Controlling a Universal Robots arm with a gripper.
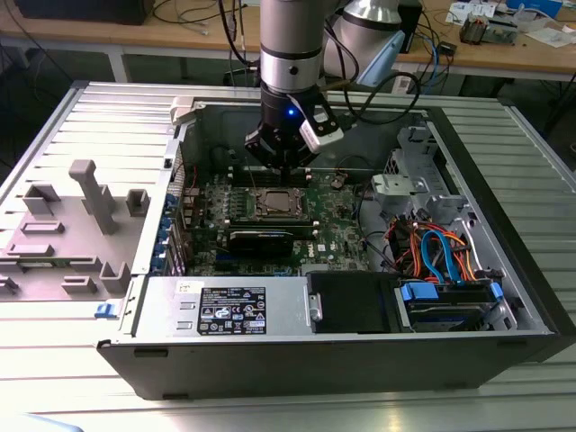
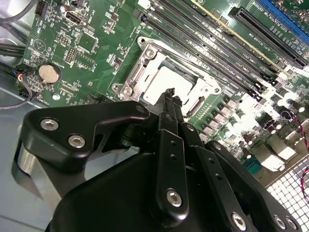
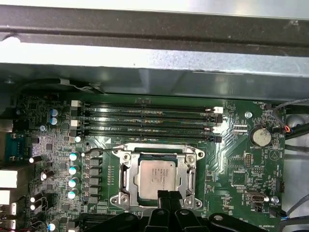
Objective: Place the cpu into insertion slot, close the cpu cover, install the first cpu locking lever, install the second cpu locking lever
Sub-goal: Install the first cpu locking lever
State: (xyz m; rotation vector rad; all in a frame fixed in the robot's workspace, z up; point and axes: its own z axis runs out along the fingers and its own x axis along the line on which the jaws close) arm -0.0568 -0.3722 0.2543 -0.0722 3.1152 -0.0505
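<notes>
Tool (image 3: pixel 168 195) hovers over cpu (image 3: pixel 159 178); cpu cover (image 3: pixel 127 176) closed.

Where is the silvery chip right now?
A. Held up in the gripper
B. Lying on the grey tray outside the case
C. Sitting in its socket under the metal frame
C: in the first wrist view the cpu lies flat inside the insertion slot, framed by the cpu cover.

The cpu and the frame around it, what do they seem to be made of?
The cpu looks like metal on top, with a dull silvery-grey finish that reflects light softly. The cpu cover around it appears to be thin stamped metal, brighter and shinier, with glints along its edges. The gripper above looks like matte black metal or plastic.
</notes>
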